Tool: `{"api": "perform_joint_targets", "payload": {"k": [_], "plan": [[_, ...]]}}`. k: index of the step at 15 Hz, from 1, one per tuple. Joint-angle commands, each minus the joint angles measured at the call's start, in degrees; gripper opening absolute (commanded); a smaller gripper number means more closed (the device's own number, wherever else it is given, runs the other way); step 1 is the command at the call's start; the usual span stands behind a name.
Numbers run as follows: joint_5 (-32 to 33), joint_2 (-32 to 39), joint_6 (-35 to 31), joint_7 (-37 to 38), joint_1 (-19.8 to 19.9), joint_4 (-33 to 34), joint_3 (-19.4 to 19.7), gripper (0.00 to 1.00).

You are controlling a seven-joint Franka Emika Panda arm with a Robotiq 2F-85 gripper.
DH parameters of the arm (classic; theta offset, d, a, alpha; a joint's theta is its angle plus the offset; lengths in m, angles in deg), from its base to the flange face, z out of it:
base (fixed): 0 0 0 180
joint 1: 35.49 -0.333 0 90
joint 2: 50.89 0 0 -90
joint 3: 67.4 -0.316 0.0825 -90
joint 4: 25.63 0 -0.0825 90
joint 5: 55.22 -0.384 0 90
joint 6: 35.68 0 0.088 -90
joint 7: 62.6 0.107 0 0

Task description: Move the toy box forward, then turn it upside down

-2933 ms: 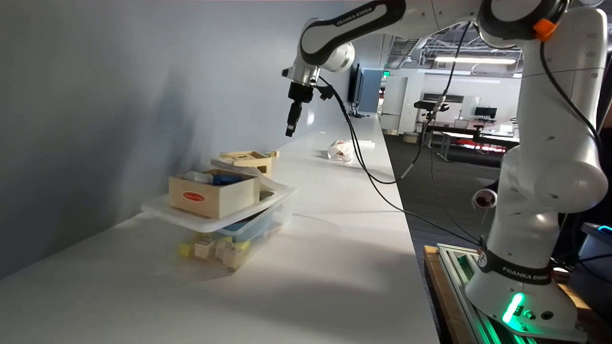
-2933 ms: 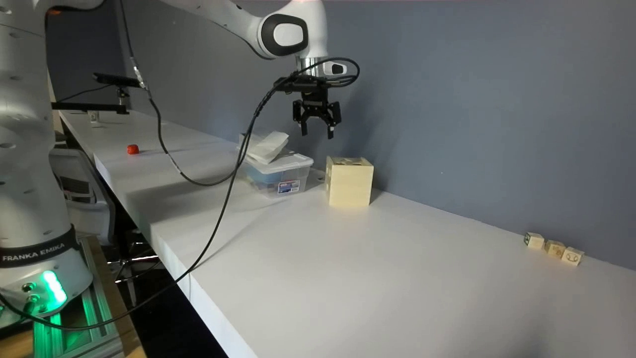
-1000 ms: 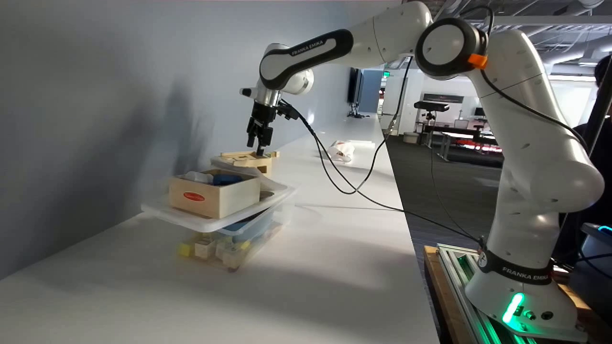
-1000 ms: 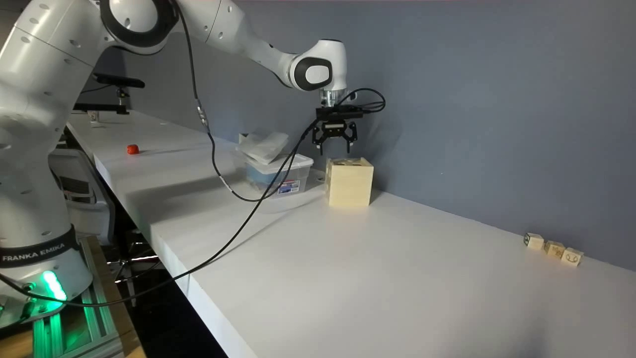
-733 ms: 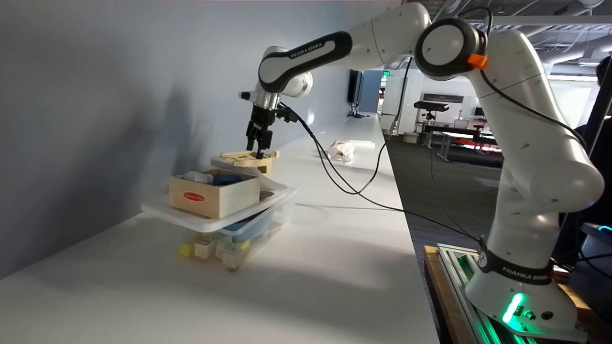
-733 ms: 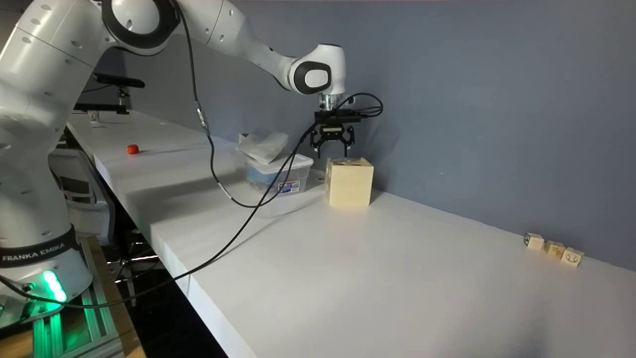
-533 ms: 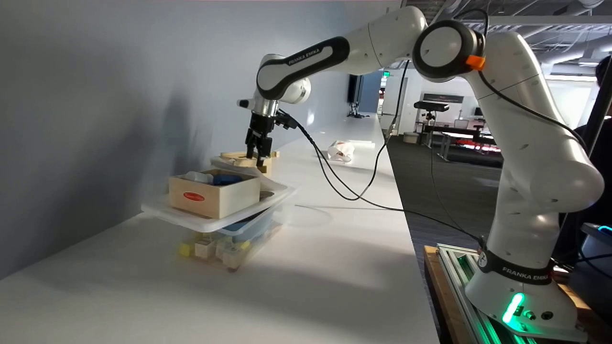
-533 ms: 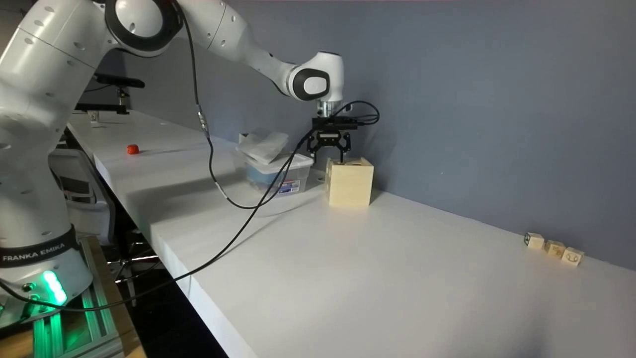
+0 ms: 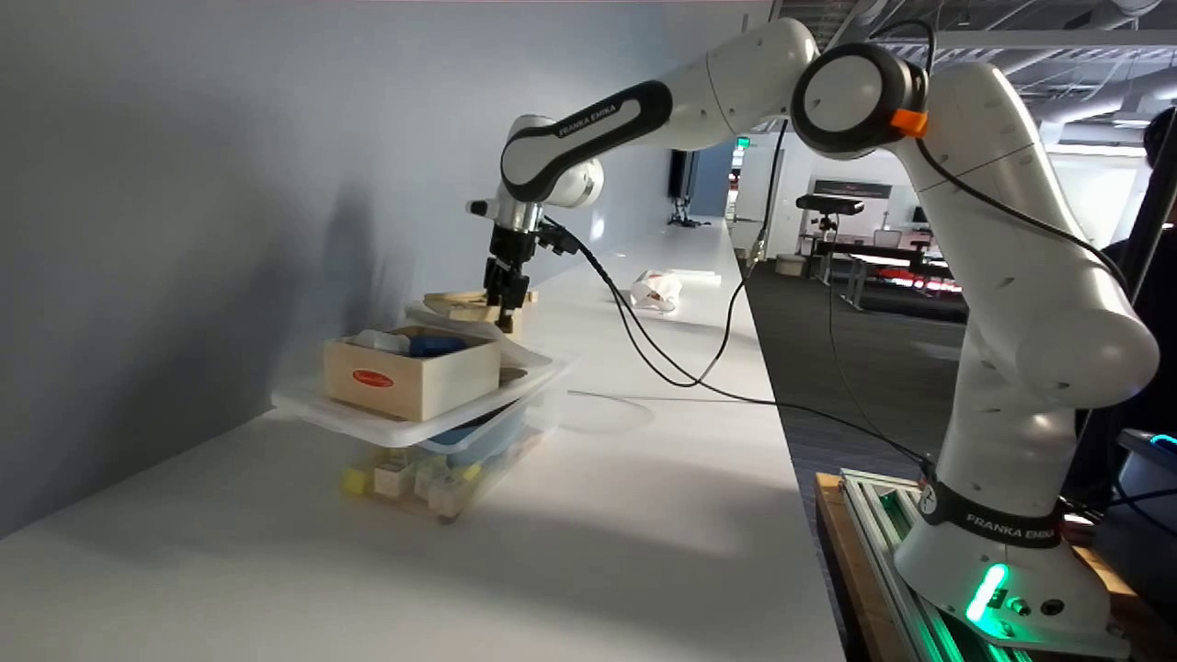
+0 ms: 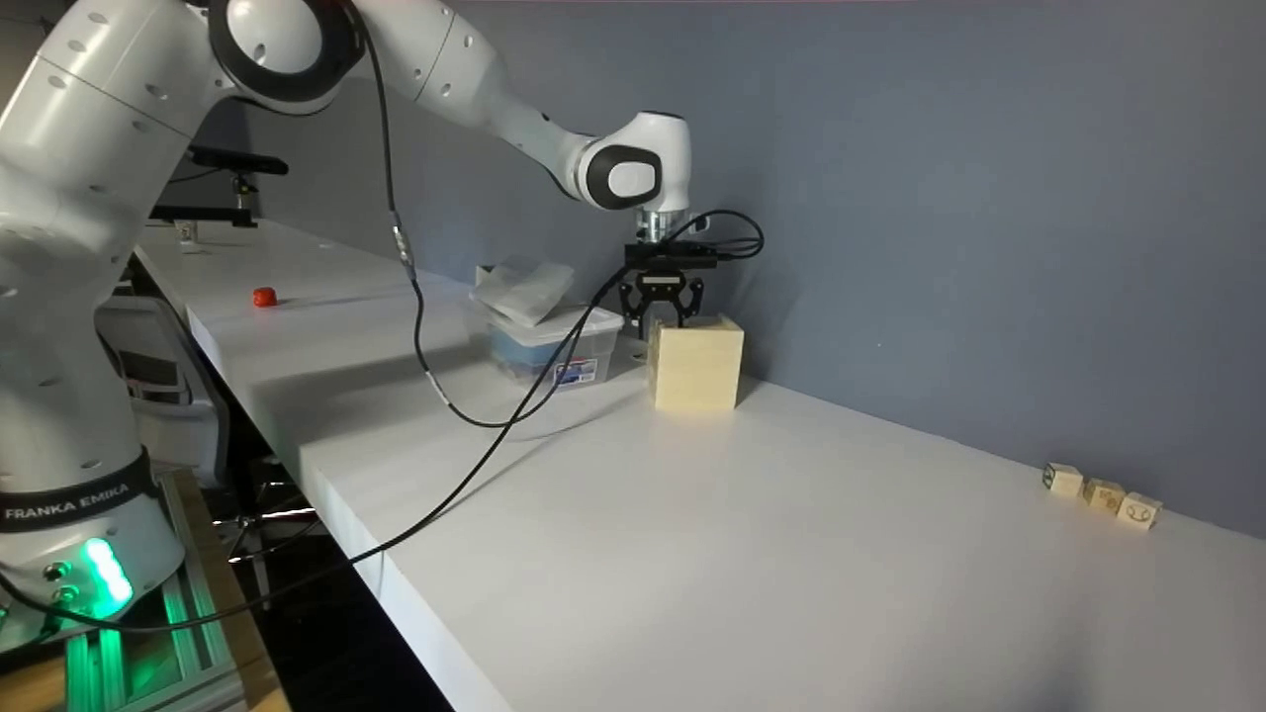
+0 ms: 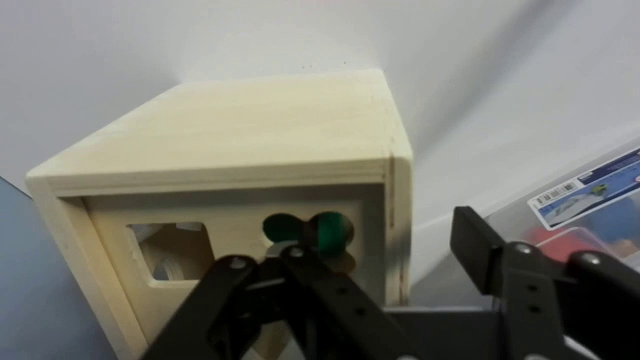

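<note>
In an exterior view I see that the white arm (image 9: 745,83) stands on its base (image 9: 1057,570) at the near right, bends at a high elbow (image 9: 846,97), and from there slopes down toward the left. The wrist (image 9: 518,216) points almost straight downward and carries the black gripper (image 10: 661,328) below it. In the wrist view, the two fingers (image 11: 472,250) stand apart, left and right.

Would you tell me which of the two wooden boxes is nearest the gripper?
The cube-shaped toy box: the gripper straddles its side wall, while the red-marked box sits apart.
</note>
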Motion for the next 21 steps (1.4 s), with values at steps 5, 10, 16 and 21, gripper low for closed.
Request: {"api": "perform_joint_targets", "payload": {"k": [5,10,16,21], "plan": [[3.88,-2.09,0.09,1.33,-0.08,-2.46,-0.10,0.10],[5.48,-5.39,1.22,-9.34,2.07,-6.28,-1.48,0.07],[3.10,-15.31,-3.43,-21.90,6.37,-18.77,0.30,0.07],[-3.21,-25.85,-10.12,-40.39,9.44,-32.06,2.44,0.07]]}}
